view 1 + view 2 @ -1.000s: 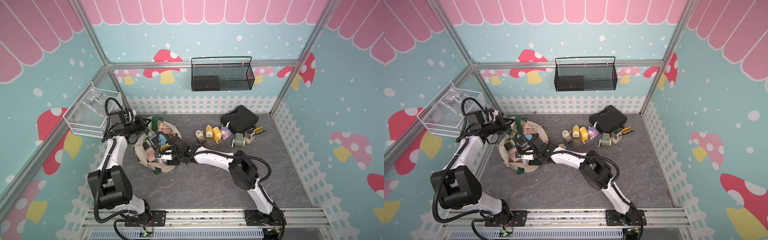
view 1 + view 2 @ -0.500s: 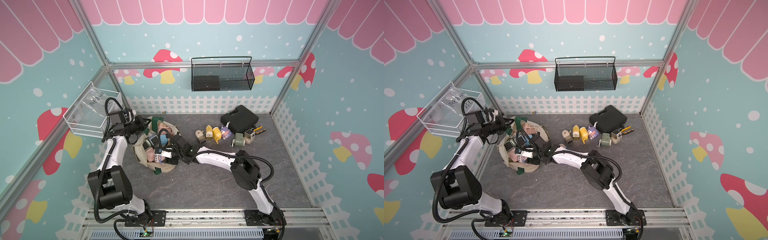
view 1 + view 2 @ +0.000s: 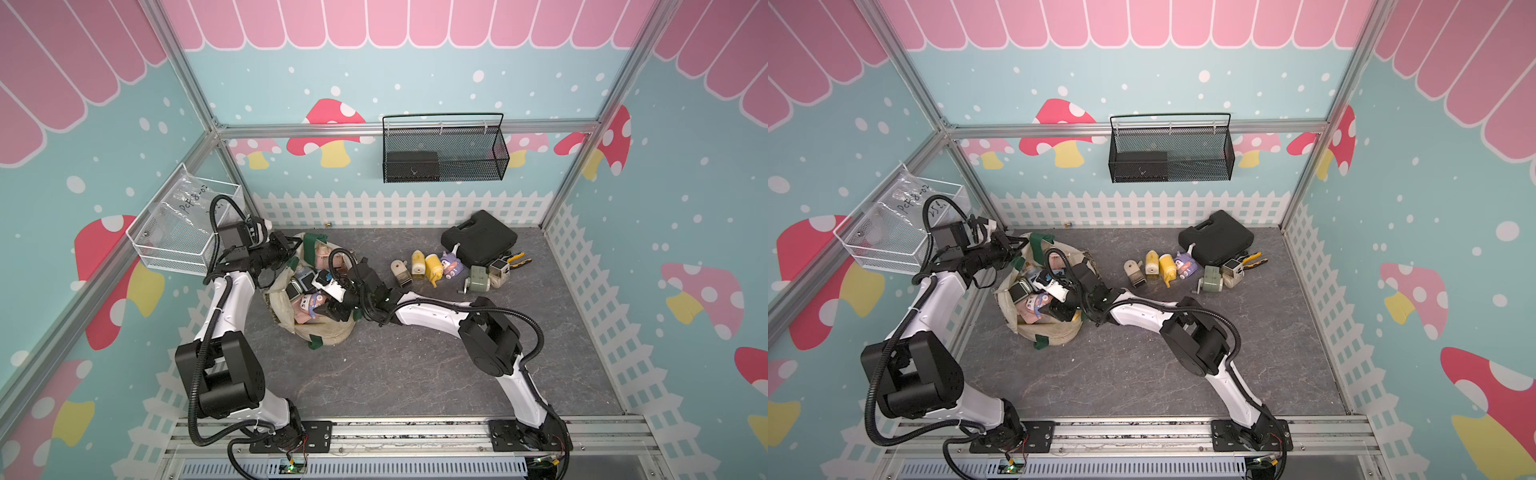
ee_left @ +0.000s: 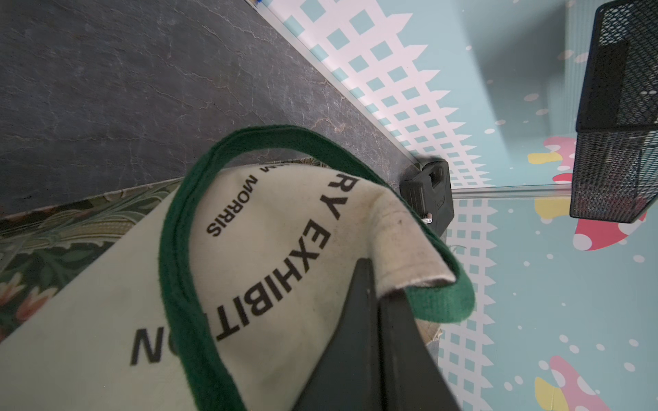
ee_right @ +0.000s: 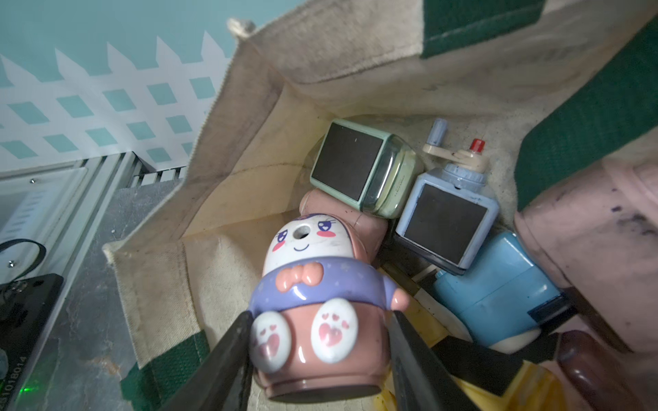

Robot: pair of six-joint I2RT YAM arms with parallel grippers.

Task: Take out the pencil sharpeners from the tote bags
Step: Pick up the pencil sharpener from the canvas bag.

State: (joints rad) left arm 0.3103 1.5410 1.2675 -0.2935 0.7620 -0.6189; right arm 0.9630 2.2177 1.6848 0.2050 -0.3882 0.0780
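The bag (image 3: 328, 332) sits on the floor (image 3: 415, 374) close to the left wall and not far from the back fence (image 3: 395, 208), so there is little room on that side; the front and the middle of the floor are wide open; a white basket (image 3: 183, 245) hangs on the wall beside the left arm; a row of sharpeners (image 3: 432, 266) lies well apart from the bag to the right, next to a black case (image 3: 478, 239) in the far right corner. The left gripper (image 4: 377, 284) is pinched tight on the bag's top edge, by its green strap (image 4: 178, 249). The right gripper (image 5: 320, 316) reaches down into the bag; a bunny sharpener (image 5: 313, 270) with a white face and a purple shirt sits between its two fingers (image 5: 228, 356), which seem to press on both sides of it, though the blur there makes the touch hard to be sure of; a green sharpener (image 5: 363, 167) and a blue sharpener (image 5: 445, 220) lie just past it, deeper in the bag. Since a second ago the left arm has not moved, and the right gripper has risen a little and turned.
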